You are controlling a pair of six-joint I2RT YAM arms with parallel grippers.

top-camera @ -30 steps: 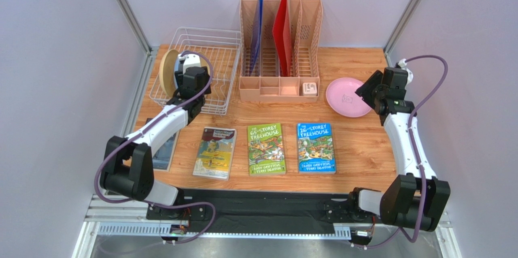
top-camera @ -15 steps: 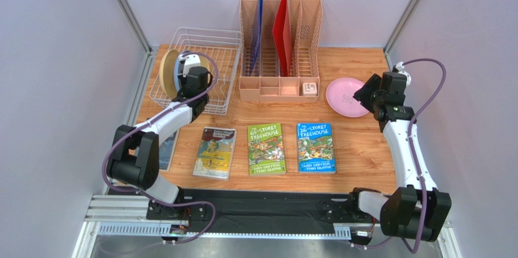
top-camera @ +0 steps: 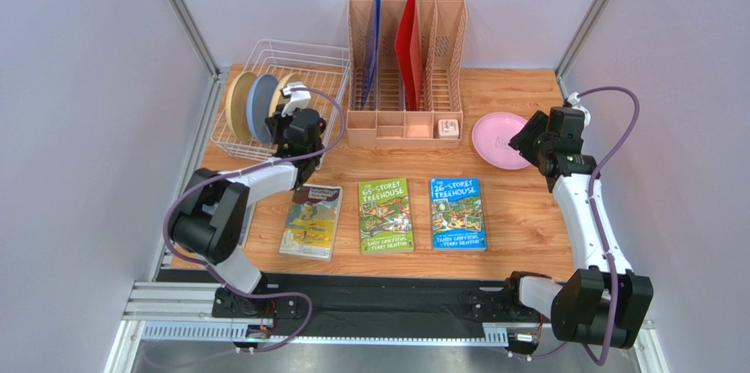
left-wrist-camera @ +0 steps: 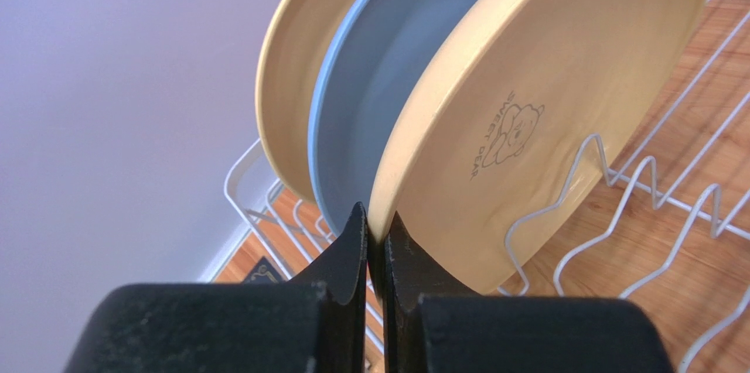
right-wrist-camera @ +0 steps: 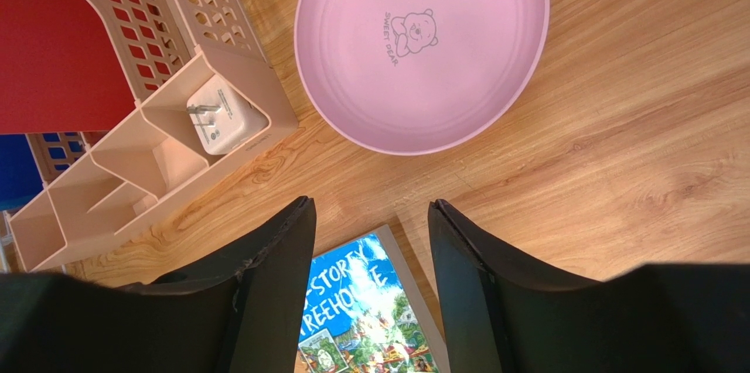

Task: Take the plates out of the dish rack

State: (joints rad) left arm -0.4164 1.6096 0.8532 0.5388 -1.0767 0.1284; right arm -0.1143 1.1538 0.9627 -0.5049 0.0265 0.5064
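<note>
My left gripper (left-wrist-camera: 377, 248) is pinched almost fully together on the lower rim of the right tan plate (left-wrist-camera: 546, 83); that plate's edge runs down into the thin slit between my two black fingers (left-wrist-camera: 345, 259), so the rim is what I hold. The plate stands on edge in the dish rack (left-wrist-camera: 621, 181), with a small bear print on the face I can see; one finger is wedged into the gap between it and the blue plate (left-wrist-camera: 387, 101), which stands just behind it; the left tan plate (left-wrist-camera: 295, 83) stands behind the blue one, close against it. From above, the three plates stand in a row in the left part of the rack, at the far left corner of the table (top-camera: 528, 215); my left jaws sit at the right end of that row, on its near side.

My right gripper (right-wrist-camera: 370, 208) stands about half open with nothing between the fingers; bare wood and the corner of a blue book (right-wrist-camera: 352, 303) show through the gap. The pink plate (right-wrist-camera: 422, 48) lies flat and face up on the right side of the table, ahead of my fingertips and clear of them; it sits just right of the peach organizer (right-wrist-camera: 220, 22), apart from its corner.
</note>
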